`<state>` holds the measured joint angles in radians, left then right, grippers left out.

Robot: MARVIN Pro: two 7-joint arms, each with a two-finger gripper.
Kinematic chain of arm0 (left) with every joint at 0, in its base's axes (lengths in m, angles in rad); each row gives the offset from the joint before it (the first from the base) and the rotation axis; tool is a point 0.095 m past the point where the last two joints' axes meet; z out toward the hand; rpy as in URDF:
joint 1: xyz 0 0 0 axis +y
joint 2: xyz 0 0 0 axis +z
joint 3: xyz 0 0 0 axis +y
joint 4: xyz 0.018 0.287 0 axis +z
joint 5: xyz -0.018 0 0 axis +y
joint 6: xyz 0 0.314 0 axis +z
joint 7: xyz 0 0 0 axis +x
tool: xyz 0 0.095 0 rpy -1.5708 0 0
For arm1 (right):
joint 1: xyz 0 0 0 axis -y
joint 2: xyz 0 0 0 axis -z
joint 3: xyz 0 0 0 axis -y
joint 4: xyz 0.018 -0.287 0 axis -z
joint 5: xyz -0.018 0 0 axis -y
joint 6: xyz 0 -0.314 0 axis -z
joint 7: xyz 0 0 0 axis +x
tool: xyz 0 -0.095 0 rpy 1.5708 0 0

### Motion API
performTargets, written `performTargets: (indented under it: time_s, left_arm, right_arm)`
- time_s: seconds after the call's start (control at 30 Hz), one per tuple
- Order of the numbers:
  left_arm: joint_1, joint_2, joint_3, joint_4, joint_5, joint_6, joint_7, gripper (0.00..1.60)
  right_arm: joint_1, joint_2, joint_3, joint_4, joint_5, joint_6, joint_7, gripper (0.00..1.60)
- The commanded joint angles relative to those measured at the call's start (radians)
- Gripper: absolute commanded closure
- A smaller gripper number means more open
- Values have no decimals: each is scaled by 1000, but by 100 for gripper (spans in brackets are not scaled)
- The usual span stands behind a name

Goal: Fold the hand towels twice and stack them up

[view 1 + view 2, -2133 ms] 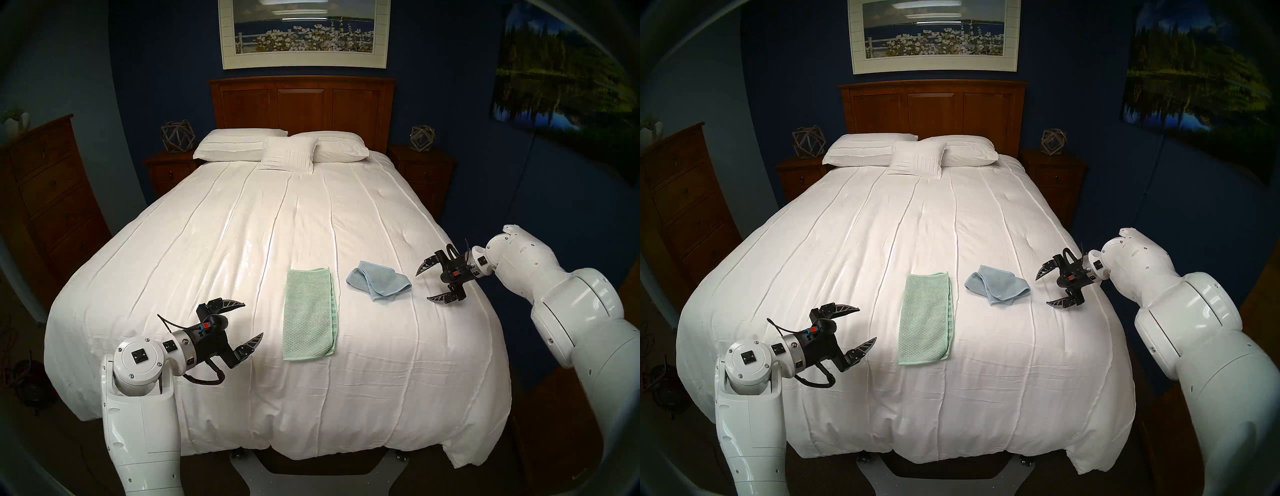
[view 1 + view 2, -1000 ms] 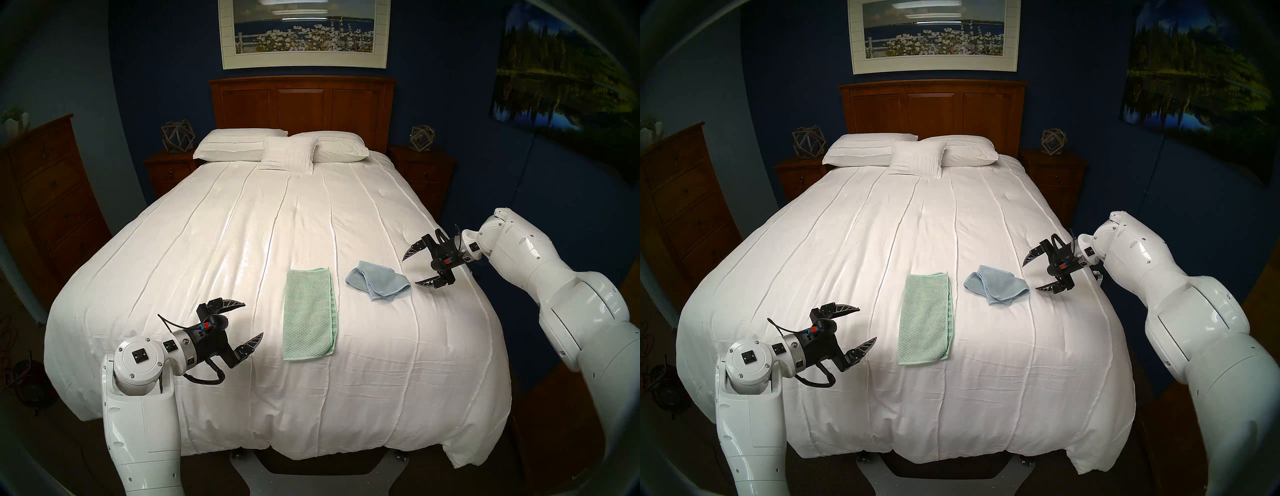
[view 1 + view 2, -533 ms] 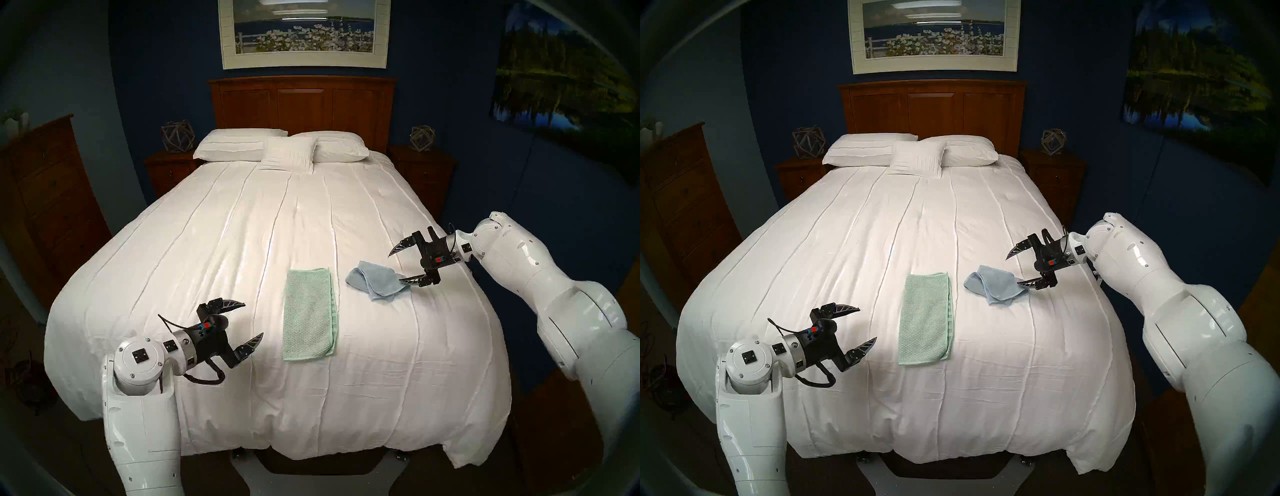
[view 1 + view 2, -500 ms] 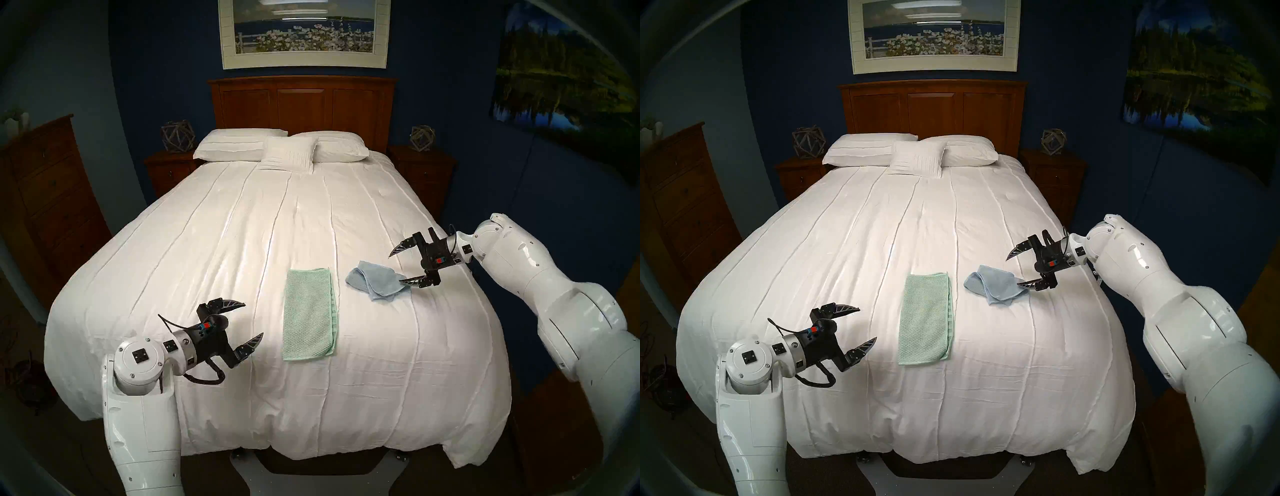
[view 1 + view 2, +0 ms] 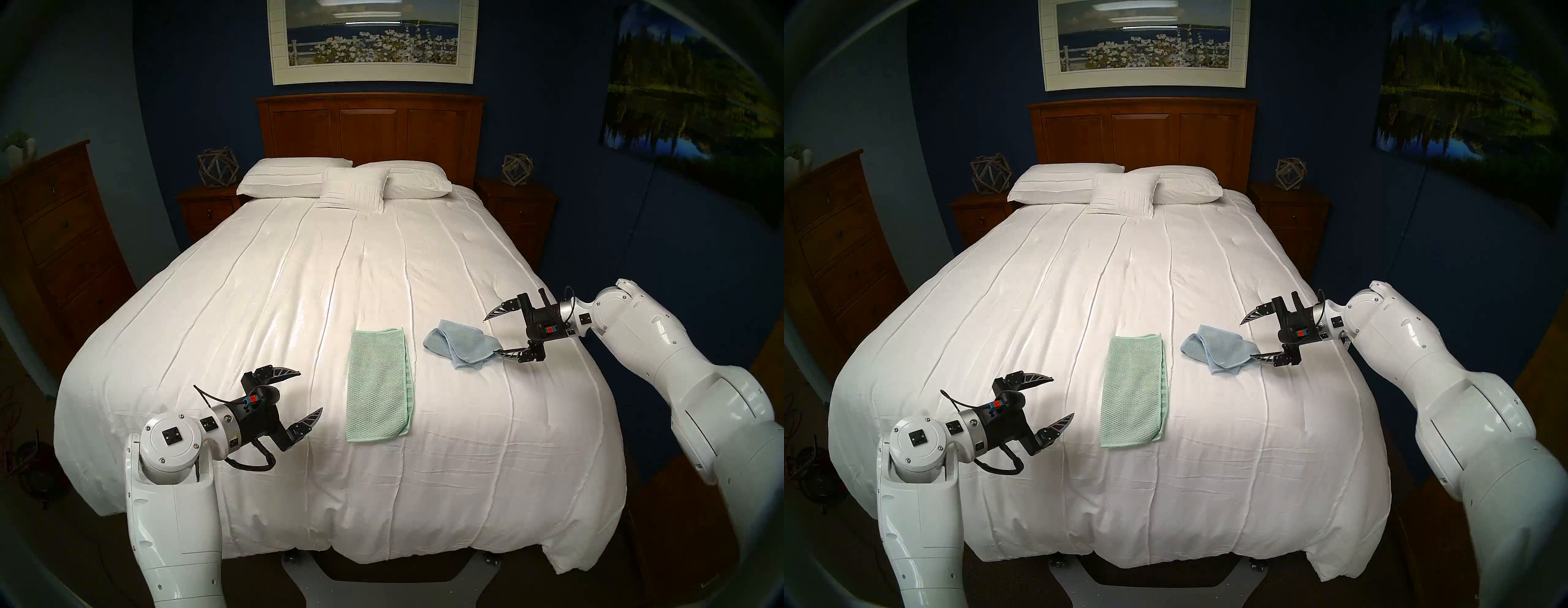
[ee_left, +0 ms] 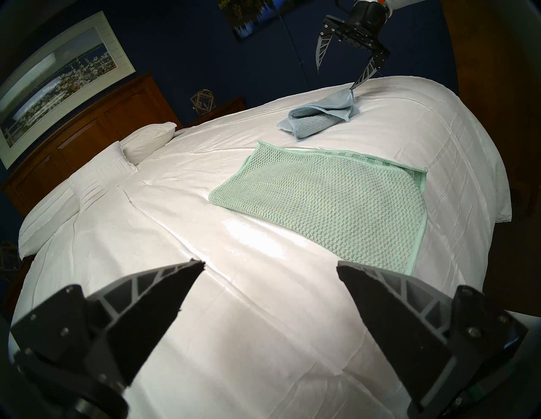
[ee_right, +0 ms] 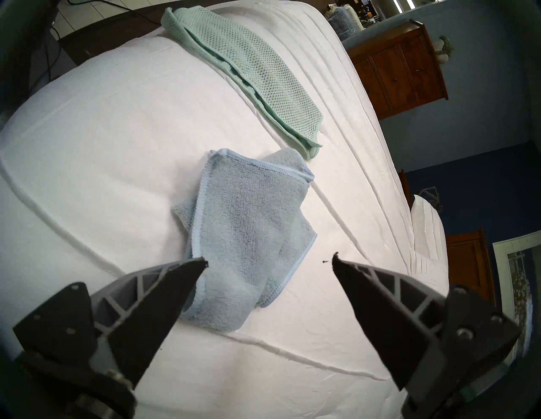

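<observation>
A mint green waffle towel (image 5: pixel 377 384) lies flat, folded lengthwise, on the white bedspread (image 5: pixel 297 297); it also shows in the left wrist view (image 6: pixel 328 204) and the right wrist view (image 7: pixel 257 73). A light blue plush towel (image 5: pixel 460 349) lies crumpled to its right, also in the right wrist view (image 7: pixel 248 234) and the left wrist view (image 6: pixel 319 115). My right gripper (image 5: pixel 490 335) is open at the blue towel's right edge, its lower fingertip (image 5: pixel 502 353) touching the cloth. My left gripper (image 5: pixel 309 392) is open and empty, left of the green towel.
White pillows (image 5: pixel 343 180) lie at the head of the bed by a wooden headboard (image 5: pixel 369 127). Nightstands (image 5: pixel 515 212) flank the bed and a wooden dresser (image 5: pixel 55 237) stands at the left. The bed's foot edge is nearest me.
My right gripper has moved left to the blue towel and risen slightly, its lower finger now at the towel's right corner. The left arm and both towels have not moved.
</observation>
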<state>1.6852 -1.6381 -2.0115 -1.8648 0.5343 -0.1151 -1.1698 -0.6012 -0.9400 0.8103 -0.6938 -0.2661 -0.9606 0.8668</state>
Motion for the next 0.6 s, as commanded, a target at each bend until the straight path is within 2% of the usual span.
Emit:
performTargets:
  time_s: [0.0,0.4,0.57]
  left_arm:
    - [-2,1,1,-11,-3,-1,-1,0]
    - [-3,1,0,-11,-3,-3,-1,0]
    - [-3,1,0,-12,-3,-4,-1,0]
  right_arm:
    - [-83,14,-8,-51,76,1,34,0]
    - [-168,-43,-17,-211,214,1,9,0]
    - [-203,-35,-17,-291,277,1,6,0]
